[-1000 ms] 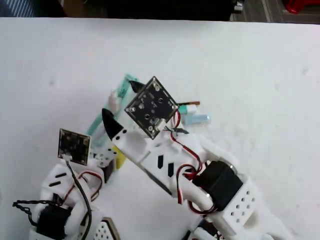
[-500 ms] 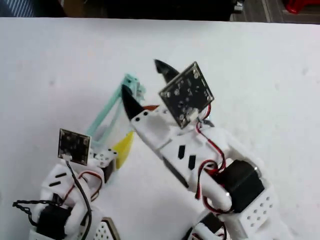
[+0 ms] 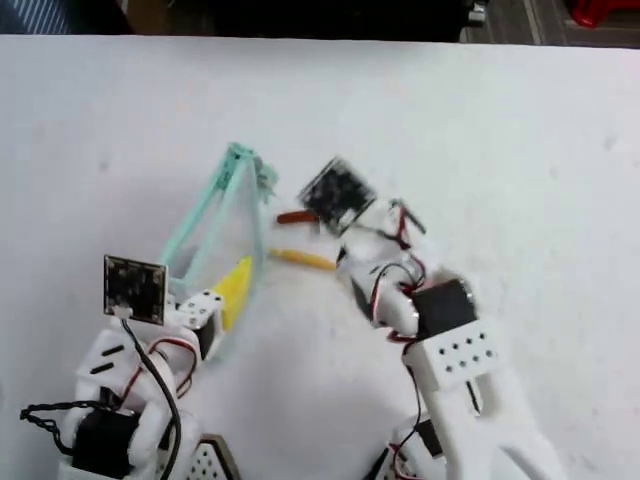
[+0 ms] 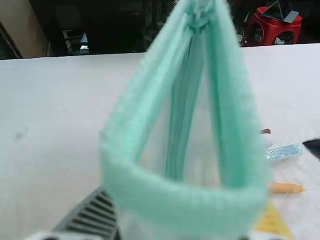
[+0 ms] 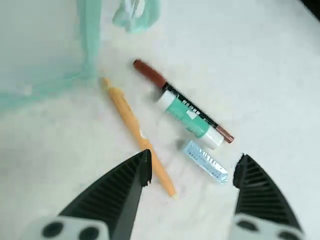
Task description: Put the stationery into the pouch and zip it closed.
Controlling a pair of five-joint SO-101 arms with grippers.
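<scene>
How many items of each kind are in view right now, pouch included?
Pens: 2, the orange pen and the brown-capped pen
Green-and-white stick: 1
Small blue packet: 1
Mint pouch: 1
Total: 5

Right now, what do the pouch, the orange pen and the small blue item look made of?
The pouch: soft woven fabric trim, matte mint, fuzzy ribbed edge; panels look see-through, mesh or film, can't tell. The orange pen: likely plastic, smooth even surface. The small blue item: shiny crinkled wrapper, probably foil or plastic film.
</scene>
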